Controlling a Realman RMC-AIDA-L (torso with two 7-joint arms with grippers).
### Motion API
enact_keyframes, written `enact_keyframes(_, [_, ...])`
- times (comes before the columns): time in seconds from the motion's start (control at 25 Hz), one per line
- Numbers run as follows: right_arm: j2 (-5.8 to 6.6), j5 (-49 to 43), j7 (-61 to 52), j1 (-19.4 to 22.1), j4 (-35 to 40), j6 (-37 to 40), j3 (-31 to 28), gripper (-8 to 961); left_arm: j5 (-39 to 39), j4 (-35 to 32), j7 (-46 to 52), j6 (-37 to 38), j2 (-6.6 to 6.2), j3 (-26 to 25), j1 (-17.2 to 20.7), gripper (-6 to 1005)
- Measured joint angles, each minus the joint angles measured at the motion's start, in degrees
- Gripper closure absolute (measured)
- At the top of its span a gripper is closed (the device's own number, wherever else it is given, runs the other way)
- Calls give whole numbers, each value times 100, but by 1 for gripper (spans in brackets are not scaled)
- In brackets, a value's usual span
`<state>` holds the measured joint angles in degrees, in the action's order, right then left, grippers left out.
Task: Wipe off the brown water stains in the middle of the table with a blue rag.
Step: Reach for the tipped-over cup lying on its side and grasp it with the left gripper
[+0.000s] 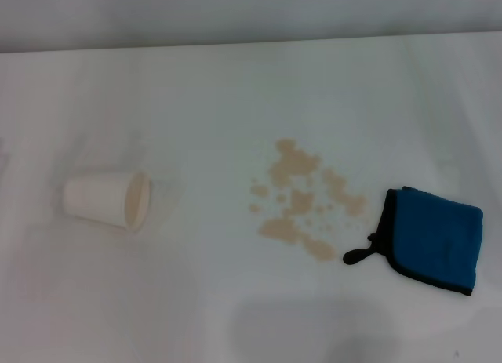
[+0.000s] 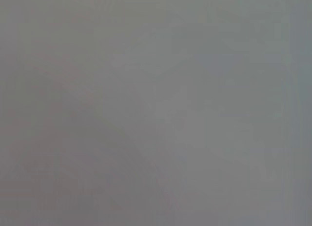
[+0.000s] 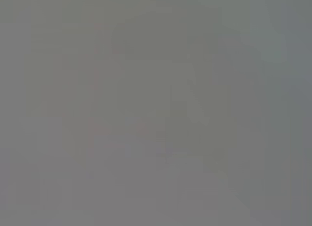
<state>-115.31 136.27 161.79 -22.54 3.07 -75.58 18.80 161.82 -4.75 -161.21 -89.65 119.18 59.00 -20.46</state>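
In the head view, the brown water stains (image 1: 302, 200) spread as a cluster of tan blotches in the middle of the white table (image 1: 204, 96). Just right of them lies the blue rag (image 1: 435, 239), folded, with black edging and a black loop tab (image 1: 359, 255) pointing toward the stains. Neither gripper nor arm appears in the head view. Both wrist views hold only a plain grey field with no object or finger to make out.
A white paper cup (image 1: 107, 198) lies on its side at the left of the table, its mouth facing right. The table's far edge (image 1: 251, 43) runs along the top, with a grey wall behind.
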Motion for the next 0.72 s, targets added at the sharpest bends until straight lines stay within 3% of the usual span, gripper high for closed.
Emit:
enact_keyframes(0.32, [3, -4, -8, -9, 4, 223, 421, 476, -452, -145, 526, 32, -64, 30, 118, 138])
enact_keyframes(0.48, [8, -5, -12, -14, 4, 422, 633, 476, -1577, -850, 987, 587, -243, 34, 307, 138])
enact_keyframes(0.72, [0, -4, -20, 1, -32, 452, 721, 476, -3307, -2317, 2931, 1611, -604, -4, 626, 139])
